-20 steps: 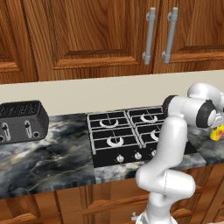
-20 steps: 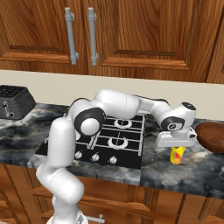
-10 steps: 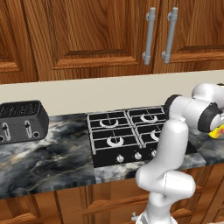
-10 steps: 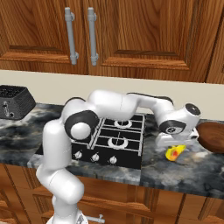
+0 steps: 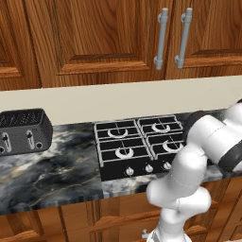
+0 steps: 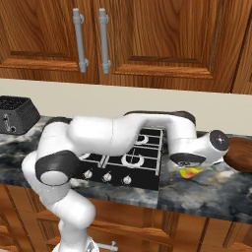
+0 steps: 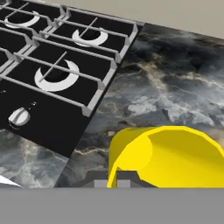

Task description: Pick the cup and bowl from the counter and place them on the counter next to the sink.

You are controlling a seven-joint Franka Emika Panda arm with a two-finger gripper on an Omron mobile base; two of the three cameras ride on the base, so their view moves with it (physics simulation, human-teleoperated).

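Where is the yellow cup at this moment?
In the right base view the cup is under the gripper, held above the counter just right of the stove, with the bowl further right.

Even, bright rendered light; soft shadow under the arm (image 6: 123,135); faint sheen on the counter (image 7: 175,87); no blur.
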